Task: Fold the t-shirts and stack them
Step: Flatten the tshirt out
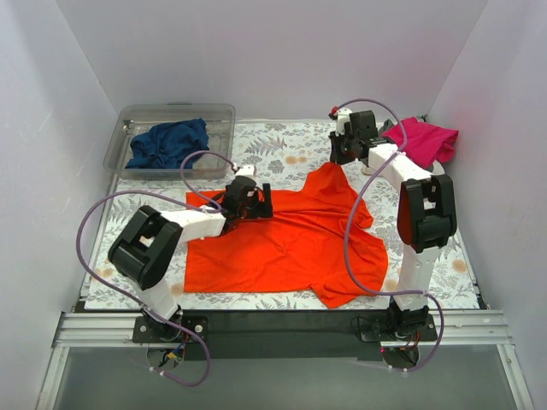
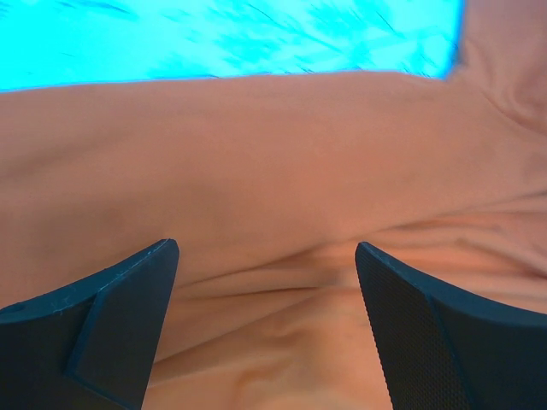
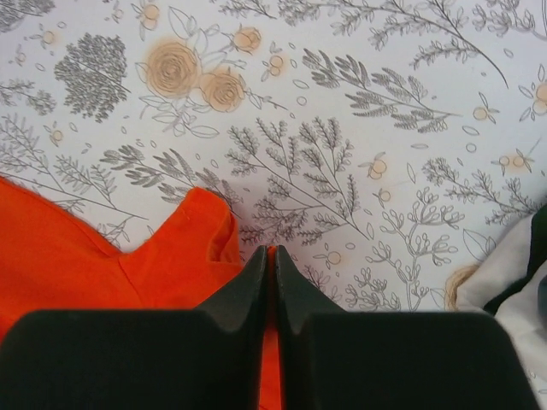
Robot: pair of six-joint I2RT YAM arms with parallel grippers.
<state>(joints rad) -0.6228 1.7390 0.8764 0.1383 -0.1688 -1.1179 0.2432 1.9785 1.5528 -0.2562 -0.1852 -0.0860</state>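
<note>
**On the floral table: orange-red shirt being spread, fold not yet begun**

From the top camera, the orange-red t-shirt point(image 1: 282, 243) is lying mostly flat mid-table point(image 1: 273, 141), with wrinkles along its right side. The right gripper point(image 1: 340, 158) is pinching its far corner and tenting it up. The left gripper point(image 1: 256, 203) is sitting low over the far-left part of the cloth. The navy t-shirt point(image 1: 168, 143) is waiting bunched in the clear tub point(image 1: 175, 108), and the magenta t-shirt point(image 1: 423, 141) is lying crumpled at the far right.

At the left wrist, the left gripper point(image 2: 265, 256) is hanging with its jaws wide apart over the orange-red t-shirt point(image 2: 256, 154), gripping nothing.

At the right wrist, the right gripper point(image 3: 269, 252) is showing its fingers pressed together, with a sliver of the orange-red t-shirt point(image 3: 85, 256) caught between them.

Judgement: this is the flatten and align stage. The next move is calling for the left jaws to close on the cloth, so that both arms can pull it taut.
</note>
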